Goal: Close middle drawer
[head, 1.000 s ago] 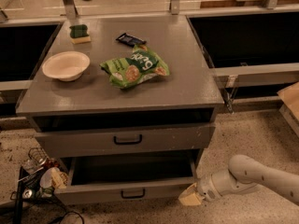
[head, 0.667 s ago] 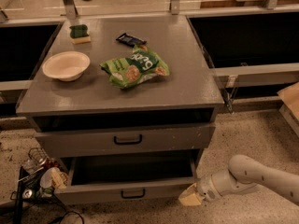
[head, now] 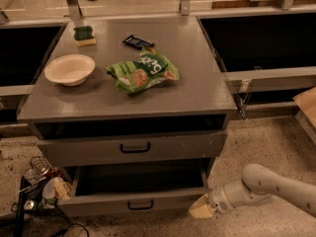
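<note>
Well, from the camera view, the middle drawer [head: 98, 207] stands pulled out at the bottom of the grey cabinet, its low front with the small black handle [head: 140, 205] well forward of the drawer above. Its deep box shows you only plain grey walls and a dark floor. The upper drawer [head: 187, 144], with the taller front and the bigger handle, sits further back under the tabletop [head: 202, 88].

On the tabletop a white bowl [head: 69, 69] sits upright near the left edge. A green snack bag [head: 142, 72] lies in the middle, a dark wrapped bar [head: 138, 42] just behind it, and a green-and-yellow sponge [head: 84, 35] towards the back left corner. A wire basket [head: 34, 184] with cluttered small items stands on the floor beside the open drawer's left end.

Compared with a second ago, nothing has visibly shifted: the drawer is out just as far and the arm [head: 276, 184] lies in the same place.

Your gripper [head: 201, 210] hangs low at the right end of the middle drawer's front, right by its corner. You cannot tell whether it touches, but it is open. The speckled floor [head: 261, 142] lies open to the right of the cabinet, up to a tan object [head: 307, 105] at the frame's right edge.
</note>
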`<action>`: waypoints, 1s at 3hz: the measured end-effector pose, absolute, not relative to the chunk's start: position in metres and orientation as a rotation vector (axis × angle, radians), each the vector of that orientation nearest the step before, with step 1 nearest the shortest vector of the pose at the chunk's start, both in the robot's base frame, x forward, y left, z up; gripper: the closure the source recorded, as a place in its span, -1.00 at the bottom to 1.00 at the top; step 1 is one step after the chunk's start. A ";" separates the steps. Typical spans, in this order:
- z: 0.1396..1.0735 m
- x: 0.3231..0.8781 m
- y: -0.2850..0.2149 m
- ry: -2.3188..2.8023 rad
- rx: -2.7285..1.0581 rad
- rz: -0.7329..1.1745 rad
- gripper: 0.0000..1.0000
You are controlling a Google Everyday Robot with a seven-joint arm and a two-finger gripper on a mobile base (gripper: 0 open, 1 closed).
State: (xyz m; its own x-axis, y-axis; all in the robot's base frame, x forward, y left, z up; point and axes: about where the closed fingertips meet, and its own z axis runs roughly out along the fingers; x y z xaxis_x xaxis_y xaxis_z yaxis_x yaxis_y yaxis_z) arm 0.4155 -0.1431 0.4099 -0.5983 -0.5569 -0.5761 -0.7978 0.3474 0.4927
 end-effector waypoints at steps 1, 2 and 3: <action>0.410 0.415 -0.143 2.308 -1.204 1.108 -0.77; 0.410 0.415 -0.143 2.308 -1.204 1.108 -1.00; 0.410 0.415 -0.143 2.308 -1.204 1.108 -1.00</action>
